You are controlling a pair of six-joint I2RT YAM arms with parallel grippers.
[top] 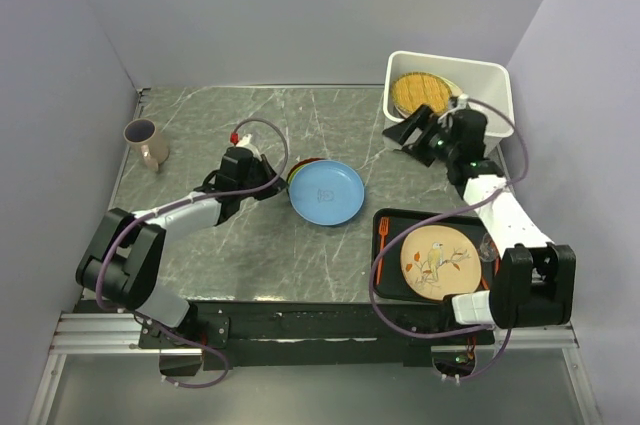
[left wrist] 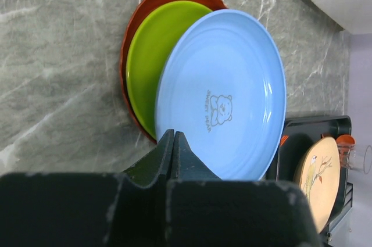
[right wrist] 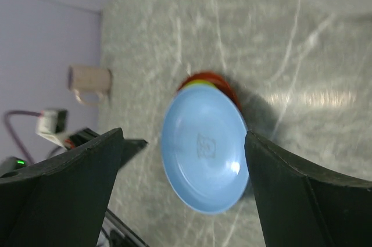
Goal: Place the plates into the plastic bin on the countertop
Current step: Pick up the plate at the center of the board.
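Grey-green marble table [top: 200,115] fills the space between pale walls [top: 300,15]. At its middle lies a stack of three plates: a blue plate [top: 327,193] on top, shifted sideways off a green plate [left wrist: 151,61], with a red plate [left wrist: 131,38] at the bottom.

The left tool [top: 272,183] has its jaws pressed together with nothing between them. Its tips point at the stack and sit right at the near rim of the blue plate; whether they touch it I cannot tell.

The right tool [top: 410,132] stands with its jaws wide apart and nothing in them. It hangs above the table, and the white bin [top: 495,80] is just behind it. A yellow lattice plate [top: 420,93] leans tilted inside the bin. From this tool's own camera the plate stack lies ahead, well apart from the fingers [right wrist: 81,171].

Near the right arm's base sits a black tray [top: 385,220] holding a bird plate [top: 436,262] and an orange fork [top: 383,237]. A mug [top: 145,142] stands far out beyond the left tool, by the wall.
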